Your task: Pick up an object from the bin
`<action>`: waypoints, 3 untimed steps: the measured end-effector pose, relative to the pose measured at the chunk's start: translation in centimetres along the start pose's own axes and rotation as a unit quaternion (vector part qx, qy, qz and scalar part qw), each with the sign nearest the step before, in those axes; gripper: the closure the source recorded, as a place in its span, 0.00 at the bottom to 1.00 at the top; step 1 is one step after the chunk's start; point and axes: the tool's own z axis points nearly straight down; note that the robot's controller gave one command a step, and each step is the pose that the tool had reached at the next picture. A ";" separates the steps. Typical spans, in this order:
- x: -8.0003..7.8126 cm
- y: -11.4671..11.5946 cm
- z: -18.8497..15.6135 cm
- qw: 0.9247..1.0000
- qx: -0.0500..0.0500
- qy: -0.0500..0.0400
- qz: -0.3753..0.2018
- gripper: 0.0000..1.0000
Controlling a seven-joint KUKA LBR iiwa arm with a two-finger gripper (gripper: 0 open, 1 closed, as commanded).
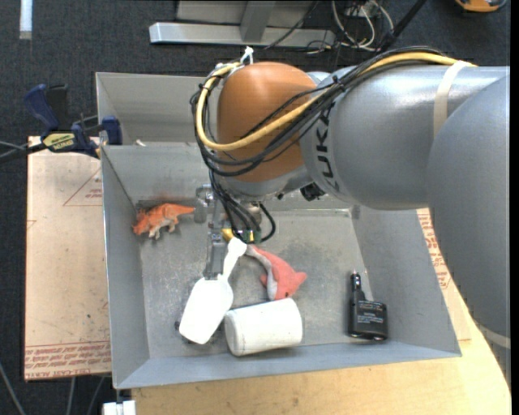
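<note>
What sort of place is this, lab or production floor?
Probably a robotics lab test cell, not production: a KUKA arm reaches into a grey metal bin holding odd toys, such as an orange dinosaur and a pink fish-like toy, with loose cables on the dark floor behind.

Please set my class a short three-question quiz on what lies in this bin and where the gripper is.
1. Which thing lies nearest the left wall of the bin? A) white cylinder B) orange toy dinosaur C) black device
2. True or false: the black device touches the white cylinder.
3. Fill in: the toy lying just right of the gripper is coloured ___.

Key: 1 B. 2 False; the black device lies apart from it, near the right wall. 3 Pink; it is the pink toy.
</note>
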 end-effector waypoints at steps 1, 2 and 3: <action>-0.2 -0.1 -0.5 1.000 -0.001 -0.004 0.002 0.00; 0.4 -0.9 3.2 1.000 -0.002 -0.007 -0.008 0.00; 2.4 -2.5 8.1 1.000 -0.001 -0.004 -0.015 0.00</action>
